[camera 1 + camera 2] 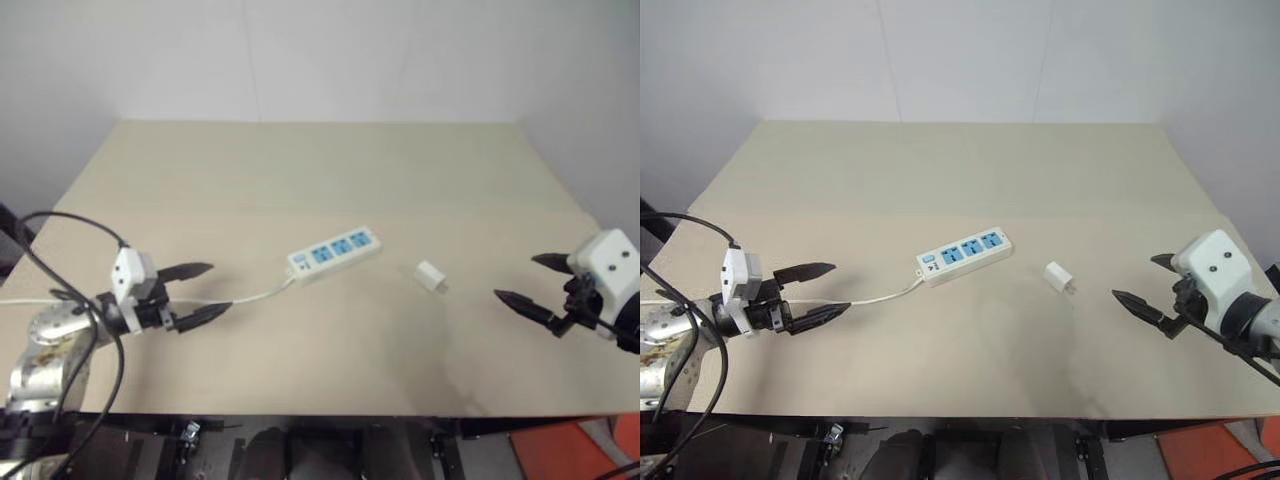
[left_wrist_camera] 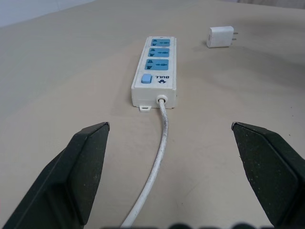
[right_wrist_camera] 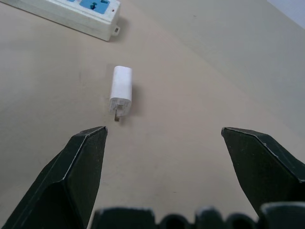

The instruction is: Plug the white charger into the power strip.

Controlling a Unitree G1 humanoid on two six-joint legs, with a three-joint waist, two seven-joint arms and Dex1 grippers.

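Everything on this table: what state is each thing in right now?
White charger: lying on its side, unplugged, prongs bare.
Power strip: flat on table, three sockets empty.
Cord: slack, trailing toward left gripper.
Left gripper: open, empty.
Right gripper: open, empty.

A beige tabletop (image 1: 300, 170) is set against plain white walls (image 1: 350, 60); orange flooring (image 1: 560, 450) is seen past its near right corner.

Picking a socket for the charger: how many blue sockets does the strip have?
3, in one row along the long white plastic power strip: beside the blue switch, middle, and far end. All empty.
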